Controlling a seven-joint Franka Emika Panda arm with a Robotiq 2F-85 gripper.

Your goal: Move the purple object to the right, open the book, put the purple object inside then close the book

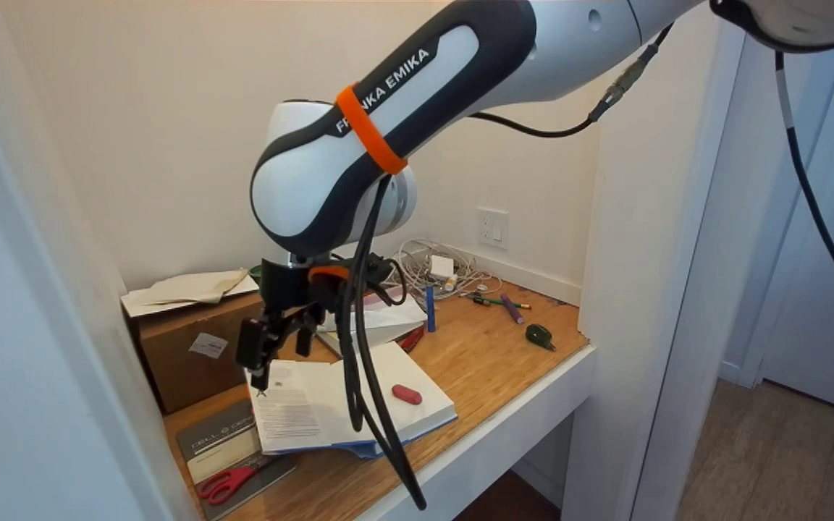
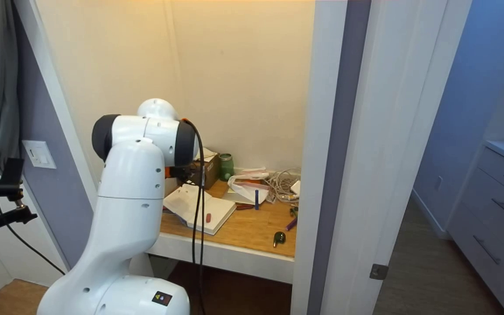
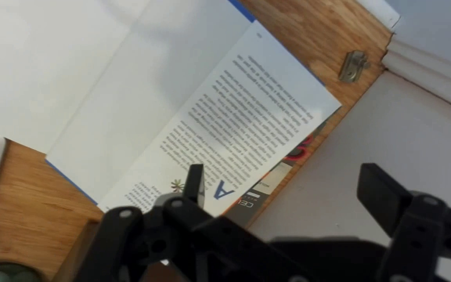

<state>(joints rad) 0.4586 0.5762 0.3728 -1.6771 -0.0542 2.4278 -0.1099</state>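
Observation:
The book lies open on the wooden desk, its white pages [image 1: 410, 369] up and a blue cover edge showing below. It also shows in an exterior view [image 2: 221, 209] and fills much of the wrist view [image 3: 131, 105]. A purple marker-like object [image 1: 512, 309] lies on the desk well right of the book, also in an exterior view [image 2: 291, 224]. A small reddish object [image 1: 407, 394] rests on the book's right page [image 2: 208, 217]. My gripper [image 3: 282, 172] is wide open and empty. In an exterior view the gripper [image 1: 283, 365] hangs above the left page's outer edge.
A cardboard box [image 1: 192, 354] with papers stands behind the left page, near the wall. A grey flat item [image 1: 218, 427] with red scissors [image 1: 227, 485] lies at the left. A blue marker [image 1: 430, 310], a dark green object [image 1: 539, 336] and tangled cables [image 1: 453, 264] stand or lie right.

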